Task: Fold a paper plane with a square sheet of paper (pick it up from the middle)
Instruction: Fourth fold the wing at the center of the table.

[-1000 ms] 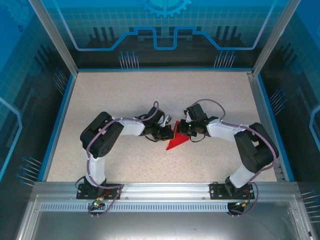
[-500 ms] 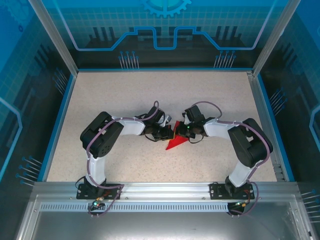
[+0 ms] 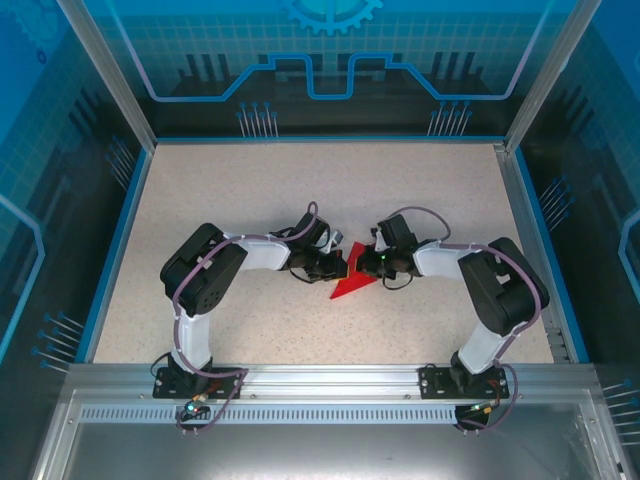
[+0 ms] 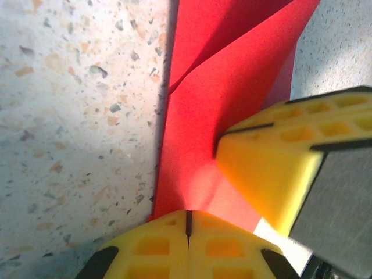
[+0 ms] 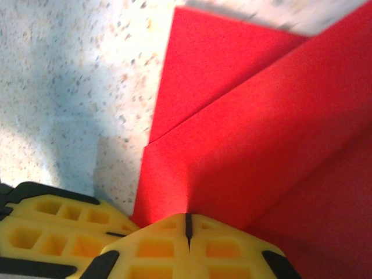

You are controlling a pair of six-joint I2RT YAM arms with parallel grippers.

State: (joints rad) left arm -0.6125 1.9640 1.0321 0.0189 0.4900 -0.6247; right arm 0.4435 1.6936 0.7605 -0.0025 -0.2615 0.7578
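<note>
The red sheet of paper (image 3: 352, 284) lies folded into a pointed shape on the speckled table, its tip toward the near left. My left gripper (image 3: 343, 266) is shut, its tips down on the paper's left edge (image 4: 192, 116). My right gripper (image 3: 367, 264) is shut too, tips against the layered folds (image 5: 244, 133). The two grippers meet tip to tip over the paper's far end. In the left wrist view my own shut tips (image 4: 188, 210) sit beside the right gripper's yellow fingers (image 4: 279, 168). In the right wrist view my shut tips (image 5: 187, 215) stand next to the left gripper's fingers (image 5: 52, 226).
The speckled table (image 3: 230, 190) has a blue rim (image 3: 118, 250) on the left, back and right. Transparent blue walls enclose it. A metal rail (image 3: 320, 378) holds both arm bases at the near edge.
The right gripper has dipped slightly toward the paper. The left arm and the paper have stayed in place.
</note>
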